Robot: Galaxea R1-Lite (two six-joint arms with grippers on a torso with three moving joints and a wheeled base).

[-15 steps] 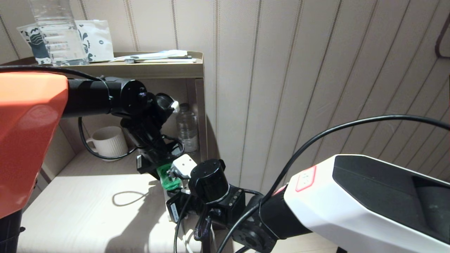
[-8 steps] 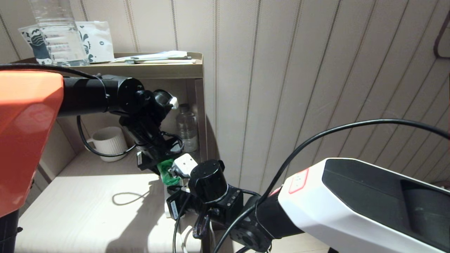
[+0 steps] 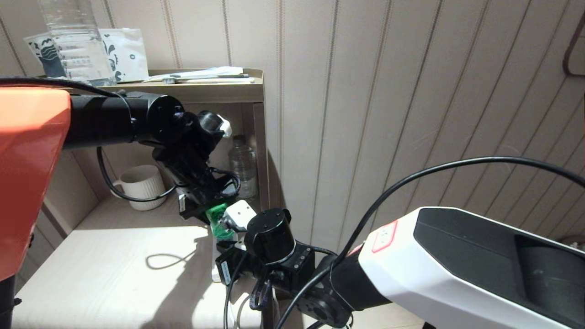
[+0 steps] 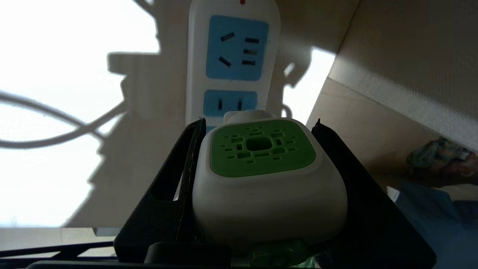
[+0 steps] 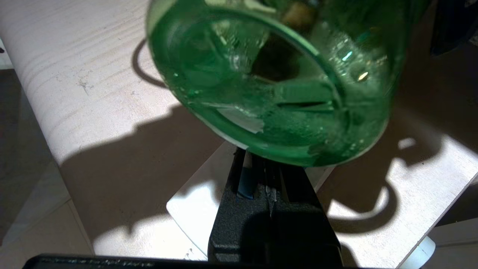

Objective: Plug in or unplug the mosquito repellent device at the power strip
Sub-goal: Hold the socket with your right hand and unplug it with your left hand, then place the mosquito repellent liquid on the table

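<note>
The left tool (image 4: 257, 194) is clamped on the mosquito repellent device (image 4: 263, 175), which sits between its fingers, hovering right over the power strip (image 4: 231, 56) on the table (image 3: 105, 269). The right tool (image 5: 274, 194) has its fingers pressed together on the strip, just under the green bottle.

You have a pale wooden table (image 3: 105, 265) in front of you, sunlit in part. At its back, a ribbed white mug (image 3: 139, 186) stands beneath a shelf (image 3: 215, 91), with a small clear bottle (image 3: 243, 164) near the shelf's side panel. On the shelf sit a larger clear bottle (image 3: 75, 41), a printed packet (image 3: 125, 50) and a toothbrush (image 3: 205, 78).
</note>
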